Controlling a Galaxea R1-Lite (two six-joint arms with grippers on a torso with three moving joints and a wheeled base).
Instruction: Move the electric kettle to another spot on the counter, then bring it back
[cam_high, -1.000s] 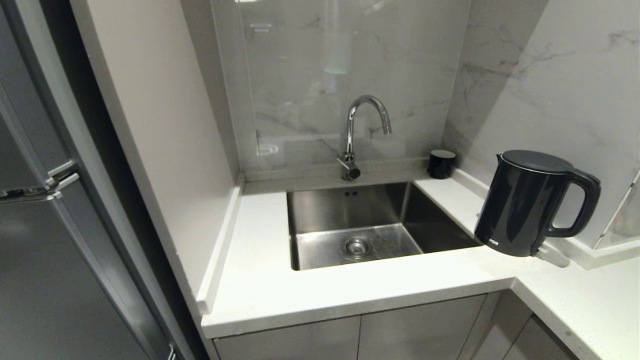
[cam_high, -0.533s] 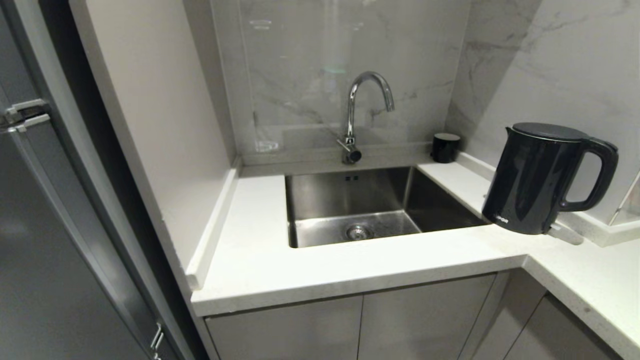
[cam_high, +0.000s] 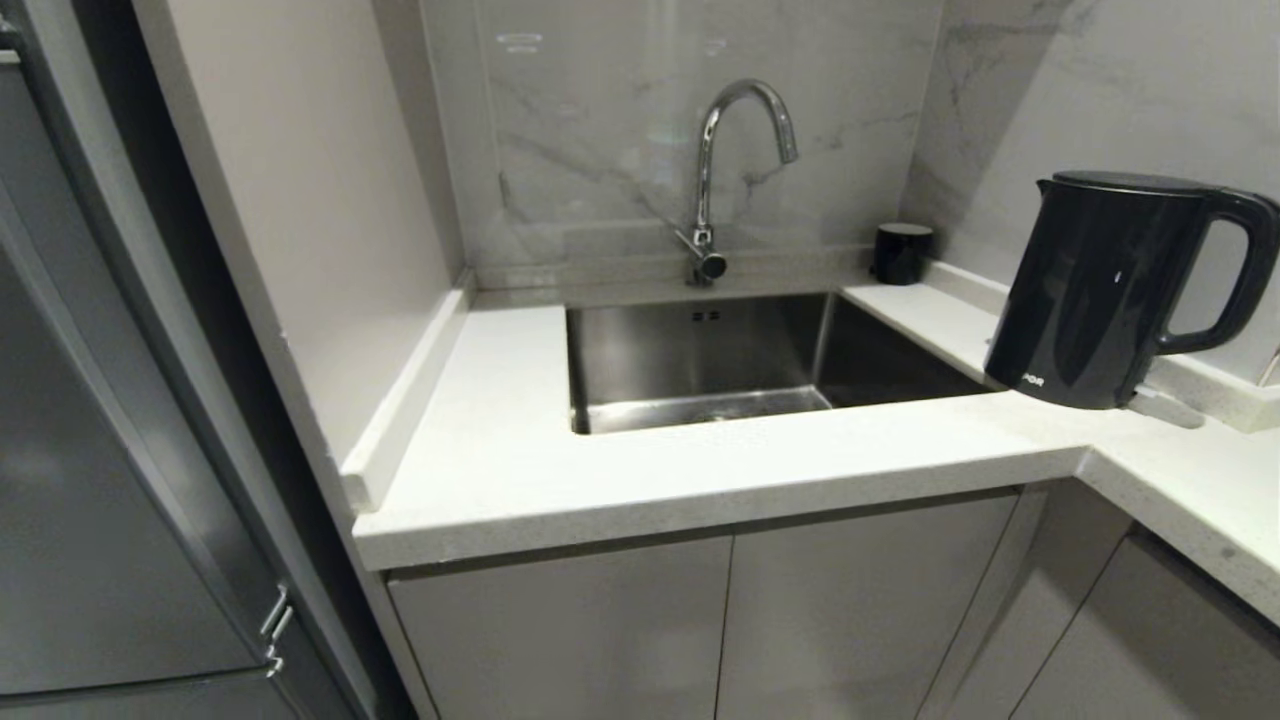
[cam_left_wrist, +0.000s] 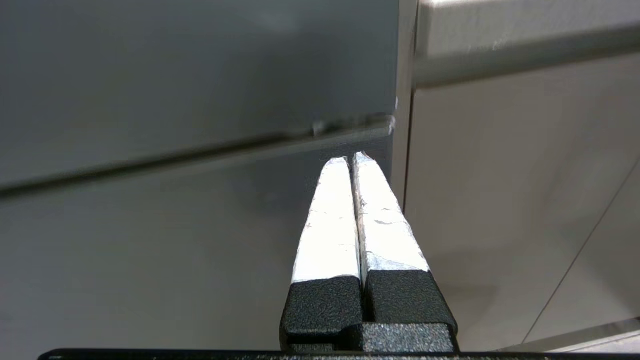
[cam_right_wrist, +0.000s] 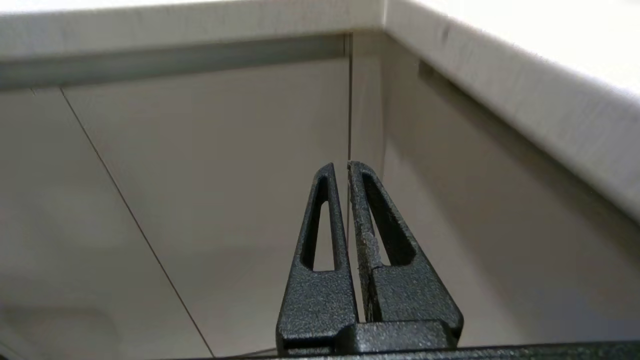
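Both grippers, left gripper (cam_left_wrist: 351, 160) and right gripper (cam_right_wrist: 340, 165), hang below the desk (cam_high: 520, 460) edge, fingers together and empty. Nothing is begun: the electric kettle (cam_high: 1110, 290) stands upright right of the sink (cam_high: 700, 350); next an arm must rise toward its handle.

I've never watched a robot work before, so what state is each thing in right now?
Glossy black electric kettle: upright, lid shut, on the white speckled counter.
Chrome tap: no water running.
Steel sink: looks empty.
Left gripper: shut, empty.
Right gripper: shut, empty.
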